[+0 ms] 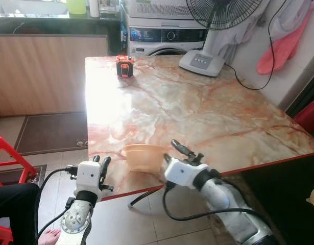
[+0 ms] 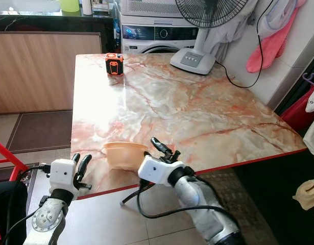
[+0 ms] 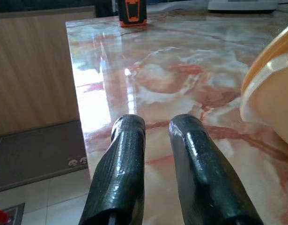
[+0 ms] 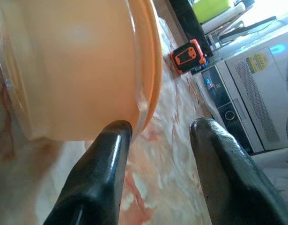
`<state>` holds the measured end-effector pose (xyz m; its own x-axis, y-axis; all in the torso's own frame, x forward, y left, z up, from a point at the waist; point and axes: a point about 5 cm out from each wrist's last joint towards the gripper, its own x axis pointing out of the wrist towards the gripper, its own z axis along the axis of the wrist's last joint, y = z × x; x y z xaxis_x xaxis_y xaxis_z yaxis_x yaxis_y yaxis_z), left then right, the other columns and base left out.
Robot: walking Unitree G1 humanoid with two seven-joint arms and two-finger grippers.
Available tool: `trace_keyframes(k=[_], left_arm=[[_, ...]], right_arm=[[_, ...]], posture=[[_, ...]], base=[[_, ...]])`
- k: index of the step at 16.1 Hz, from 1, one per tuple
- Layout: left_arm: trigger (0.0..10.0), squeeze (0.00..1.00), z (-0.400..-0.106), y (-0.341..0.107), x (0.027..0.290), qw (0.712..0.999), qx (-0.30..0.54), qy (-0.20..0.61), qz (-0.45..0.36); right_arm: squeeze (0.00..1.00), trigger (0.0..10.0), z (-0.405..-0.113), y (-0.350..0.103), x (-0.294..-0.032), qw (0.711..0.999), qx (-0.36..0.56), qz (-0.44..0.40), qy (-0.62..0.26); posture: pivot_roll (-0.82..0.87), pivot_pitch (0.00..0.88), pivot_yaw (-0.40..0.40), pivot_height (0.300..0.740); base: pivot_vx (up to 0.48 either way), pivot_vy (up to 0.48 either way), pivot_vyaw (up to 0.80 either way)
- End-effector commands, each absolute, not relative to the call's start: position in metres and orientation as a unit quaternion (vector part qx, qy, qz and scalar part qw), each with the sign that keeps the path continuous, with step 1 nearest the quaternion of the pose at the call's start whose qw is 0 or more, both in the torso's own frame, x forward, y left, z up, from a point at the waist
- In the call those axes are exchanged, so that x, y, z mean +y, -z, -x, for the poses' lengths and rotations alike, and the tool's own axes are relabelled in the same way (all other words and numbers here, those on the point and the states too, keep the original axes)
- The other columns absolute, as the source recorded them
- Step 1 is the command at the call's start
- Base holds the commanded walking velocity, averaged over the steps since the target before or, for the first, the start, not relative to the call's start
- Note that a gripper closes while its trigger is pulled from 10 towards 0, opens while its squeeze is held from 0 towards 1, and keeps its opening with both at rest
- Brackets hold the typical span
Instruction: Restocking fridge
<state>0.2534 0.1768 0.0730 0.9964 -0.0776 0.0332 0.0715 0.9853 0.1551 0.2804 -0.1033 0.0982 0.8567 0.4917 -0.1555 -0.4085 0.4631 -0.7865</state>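
From my head, the orange bowl (image 1: 142, 155) sits on the marble table (image 1: 208, 112) right at its near edge, between my two arms — my right claw (image 1: 181, 150) is just beside its right side, my left claw (image 1: 100, 164) hangs off the near left corner, a little farther away. The right eye shows the same: the bowl lies to the left of my right claw, so that arm is the nearer one. Along my left wrist, the two fingers (image 3: 127, 154) stand slightly parted and hold nothing; the bowl's rim is off to one side, not between them. Along my right wrist, the fingers (image 4: 111, 150) are spread wide and empty — one tip touches or nearly touches the bowl's wall, the other is clear of it.
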Motion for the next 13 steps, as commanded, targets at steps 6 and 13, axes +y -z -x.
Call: trace_keyframes(k=[6,13], left_arm=[[10.0,0.0,-0.261,-0.086,0.17,0.994,-0.039,0.056,-0.089],[10.0,0.0,-0.264,-0.092,0.169,0.993,-0.049,0.061,-0.09]], right_arm=[[0.92,10.0,-0.289,-0.103,-0.118,0.857,-0.033,0.449,-0.252],[0.0,10.0,-0.284,-0.105,-0.113,0.805,-0.052,0.482,-0.343]], posture=[[-0.04,0.0,-0.12,0.74],[-0.04,0.0,-0.12,0.74]], base=[[0.0,0.0,0.0],[0.0,0.0,0.0]])
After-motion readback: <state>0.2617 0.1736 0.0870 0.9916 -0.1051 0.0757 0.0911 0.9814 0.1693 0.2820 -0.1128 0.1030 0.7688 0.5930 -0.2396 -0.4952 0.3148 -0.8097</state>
